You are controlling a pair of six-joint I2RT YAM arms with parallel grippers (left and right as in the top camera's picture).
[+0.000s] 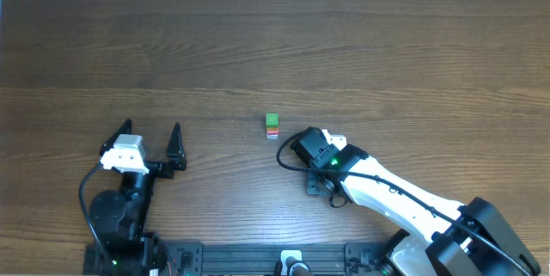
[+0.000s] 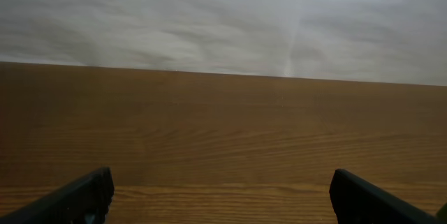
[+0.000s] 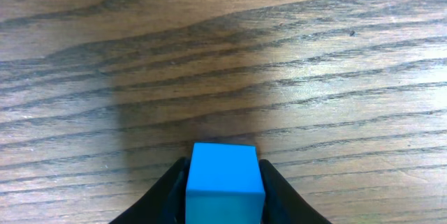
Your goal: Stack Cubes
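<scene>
Top and wrist views of the wooden worktop (image 1: 344, 35). The right claw (image 3: 223, 190) was seen closed on a blue cube (image 3: 224, 169), which was gripped between the two fingers (image 3: 170, 190) and still resting on bare wood grain. A small stack of cubes (image 1: 272, 125) was set near the middle of the worktop, with a green cube uppermost and red showing beneath it. The right arm was extended toward the centre, and its claw was placed just right of the stack and slightly nearer. The left claw (image 1: 152, 127) was kept at the near left, well apart from the stack, with its fingers spread wide and nothing held between them.
</scene>
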